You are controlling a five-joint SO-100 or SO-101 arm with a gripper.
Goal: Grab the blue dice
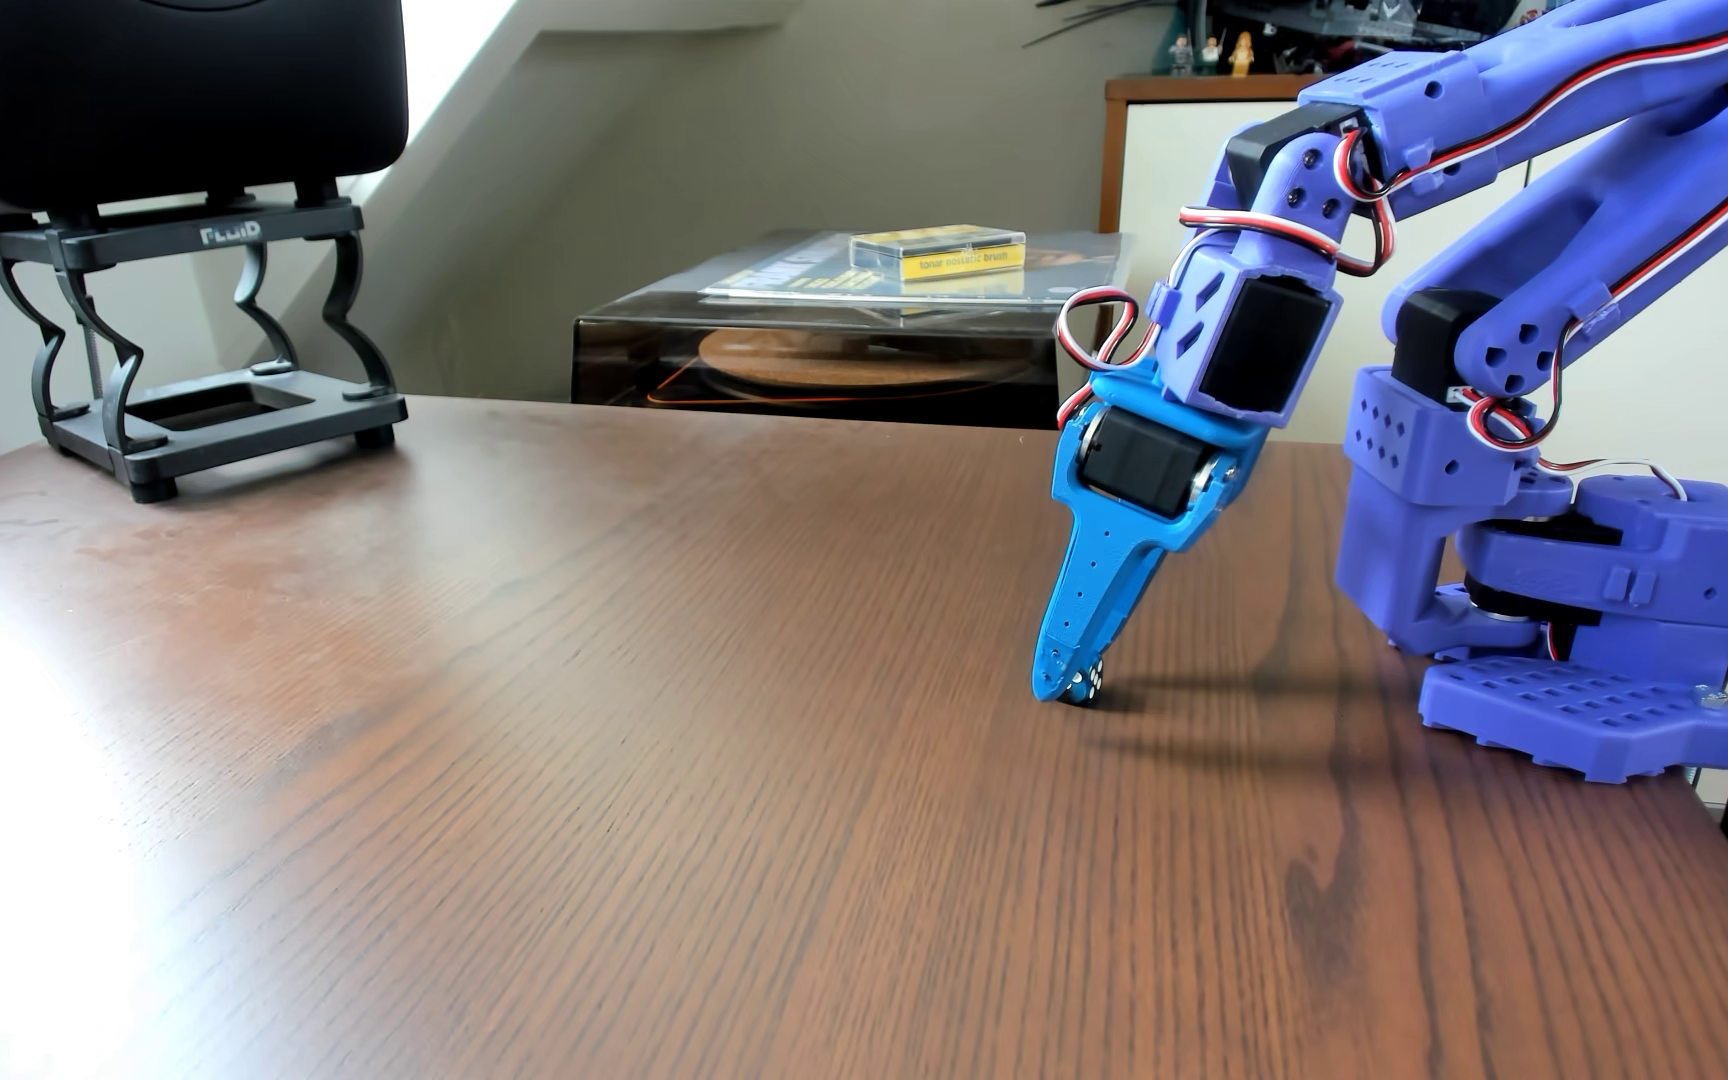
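Observation:
The blue dice (1089,684), a tiny dark cube with white pips, sits at table level right against the tip of my gripper (1066,694). It shows only to the right of the bright blue front finger (1088,602), which covers part of it. The gripper points steeply down, its tip at the wooden table (631,727). The second finger is hidden behind the front one, so the gap between the jaws does not show. I cannot tell whether the dice is clamped or only touched.
The purple arm base (1587,665) stands at the table's right edge. A black speaker on a stand (205,343) occupies the back left corner. Beyond the far edge is a turntable with a clear lid (839,353).

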